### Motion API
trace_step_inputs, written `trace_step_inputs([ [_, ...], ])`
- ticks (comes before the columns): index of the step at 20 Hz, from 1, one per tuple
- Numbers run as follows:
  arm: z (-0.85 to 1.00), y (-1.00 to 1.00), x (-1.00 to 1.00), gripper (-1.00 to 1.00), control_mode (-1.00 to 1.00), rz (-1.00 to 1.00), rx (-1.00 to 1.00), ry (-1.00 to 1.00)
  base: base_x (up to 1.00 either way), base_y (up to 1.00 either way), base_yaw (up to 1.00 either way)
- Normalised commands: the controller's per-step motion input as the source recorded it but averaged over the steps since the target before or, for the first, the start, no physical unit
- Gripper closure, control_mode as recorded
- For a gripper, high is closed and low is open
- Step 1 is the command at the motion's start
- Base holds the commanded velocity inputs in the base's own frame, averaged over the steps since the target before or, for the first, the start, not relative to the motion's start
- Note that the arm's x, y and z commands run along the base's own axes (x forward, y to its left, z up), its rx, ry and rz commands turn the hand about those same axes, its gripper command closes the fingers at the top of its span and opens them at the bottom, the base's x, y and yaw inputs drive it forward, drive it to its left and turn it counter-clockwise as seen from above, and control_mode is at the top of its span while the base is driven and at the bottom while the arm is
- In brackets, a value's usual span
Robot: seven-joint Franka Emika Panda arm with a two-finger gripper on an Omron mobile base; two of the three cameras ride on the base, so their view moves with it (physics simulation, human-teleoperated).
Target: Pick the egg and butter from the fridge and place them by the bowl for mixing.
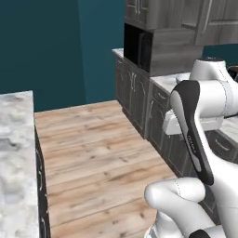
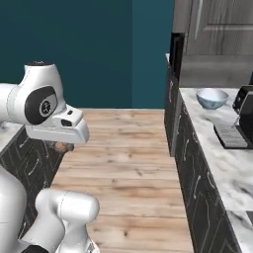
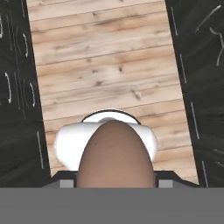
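A brown egg (image 3: 116,153) fills the lower middle of the hand view, and my gripper (image 3: 114,183) is shut on it with a dark fingertip at each side. In the right base view the egg (image 2: 61,147) peeks out under the white hand, above the wooden floor between two counters. The pale blue-white bowl (image 2: 212,97) stands on the far end of the right-hand marble counter (image 2: 232,168), well away from the hand. The butter and the fridge are out of view.
A dark coffee machine (image 2: 244,105) with a drip tray (image 2: 230,136) sits on the counter just in front of the bowl. Dark cabinets line both sides of the wooden floor (image 1: 102,153). A marble island (image 1: 16,153) lies to the left.
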Motion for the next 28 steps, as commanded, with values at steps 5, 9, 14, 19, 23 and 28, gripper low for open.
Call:
trace_step_inputs([
  [5,0.00,0.00,0.00,1.00,1.00,0.00,0.00,0.00,1.00,0.59,-0.24],
  [9,0.00,0.00,0.00,1.00,1.00,0.00,0.00,0.00,1.00,0.52,-0.32],
  [14,0.00,0.00,0.00,1.00,1.00,0.00,0.00,0.00,0.87,0.26,-0.58],
  [19,0.00,0.00,0.00,1.00,1.00,0.00,0.00,0.00,0.63,0.39,-0.70],
  [23,0.00,0.00,0.00,1.00,1.00,0.00,0.00,0.00,0.58,0.59,-0.73],
  [28,0.00,0.00,0.00,1.00,1.00,0.00,0.00,0.00,0.61,0.73,-0.73],
])
